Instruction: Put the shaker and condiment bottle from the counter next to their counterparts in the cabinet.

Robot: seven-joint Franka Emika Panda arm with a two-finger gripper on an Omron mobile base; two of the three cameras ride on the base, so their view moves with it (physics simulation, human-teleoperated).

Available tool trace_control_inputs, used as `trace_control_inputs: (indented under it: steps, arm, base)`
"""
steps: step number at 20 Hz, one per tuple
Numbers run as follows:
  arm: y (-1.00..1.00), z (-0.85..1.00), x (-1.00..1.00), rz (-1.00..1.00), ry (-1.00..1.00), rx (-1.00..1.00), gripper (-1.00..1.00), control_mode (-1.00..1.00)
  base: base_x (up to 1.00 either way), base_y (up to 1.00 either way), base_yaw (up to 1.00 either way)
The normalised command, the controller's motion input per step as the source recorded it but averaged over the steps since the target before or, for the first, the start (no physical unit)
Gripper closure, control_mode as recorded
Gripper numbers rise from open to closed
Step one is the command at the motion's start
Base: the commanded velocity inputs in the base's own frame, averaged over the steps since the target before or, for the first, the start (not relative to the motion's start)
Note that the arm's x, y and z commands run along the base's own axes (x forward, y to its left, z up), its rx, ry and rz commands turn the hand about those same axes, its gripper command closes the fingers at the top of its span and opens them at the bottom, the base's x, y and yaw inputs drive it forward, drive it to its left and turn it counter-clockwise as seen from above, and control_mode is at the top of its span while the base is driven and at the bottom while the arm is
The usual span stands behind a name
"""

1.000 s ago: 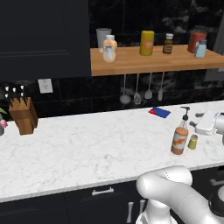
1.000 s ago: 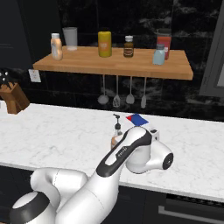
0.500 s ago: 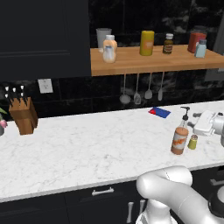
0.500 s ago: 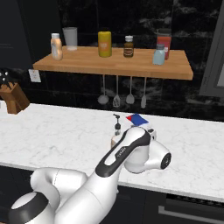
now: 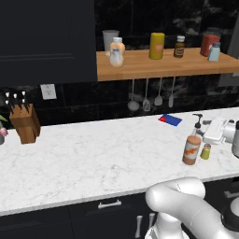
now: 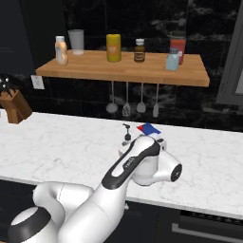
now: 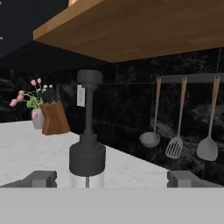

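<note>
A black tiled wall (image 5: 84, 98) runs behind the white marble worktop (image 5: 93, 158), which rests on black drawers (image 5: 70, 217) with silver pulls; on the wall above the worktop sits a white outlet (image 5: 47, 91); above that, a black panelled cupboard (image 5: 46, 37); beside the outlet, on the worktop, a wooden knife block (image 5: 25, 122); along the wall from it hang ladles and a spatula (image 7: 175, 146); the light is dim and even.

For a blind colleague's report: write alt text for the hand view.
The tall slim condiment bottle's dark pump neck and cap stand upright, left of centre between the open gripper's two grey fingertips, on the white marble counter. Behind hang a ladle, slotted spatula and spoon under the light-brown wooden shelf; a wooden knife block and pink flowers stand left.
</note>
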Motion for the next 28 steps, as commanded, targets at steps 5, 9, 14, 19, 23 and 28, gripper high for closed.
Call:
trace_control_inputs:
  steps: [5, 9, 14, 19, 23, 28]
  arm:
    - [0.1, -0.08, 0.19, 0.01, 0.0, 0.0, -1.0, -1.0]
    - [0.03, -0.04, 0.22, 0.01, 0.0, 0.0, -1.0, -1.0]
    - [0.03, 0.0, 0.09, 0.01, 0.0, 0.0, -1.0, -1.0]
    - [0.27, 0.0, -0.02, 0.05, -0.03, 0.0, -1.0, -1.0]
    - [0.42, -0.01, -0.08, 0.08, -0.05, 0.0, 1.0, -1.0]
    - [0.26, -0.02, -0.11, 0.08, -0.02, 0.0, 1.0, -1.0]
  base:
    - [0.0, 0.0, 0.0]
    - [0.0, 0.0, 0.0]
    - [0.0, 0.0, 0.0]
    - [0.0, 0.0, 0.0]
    - [0.0, 0.0, 0.0]
    - [0.0, 0.0, 0.0]
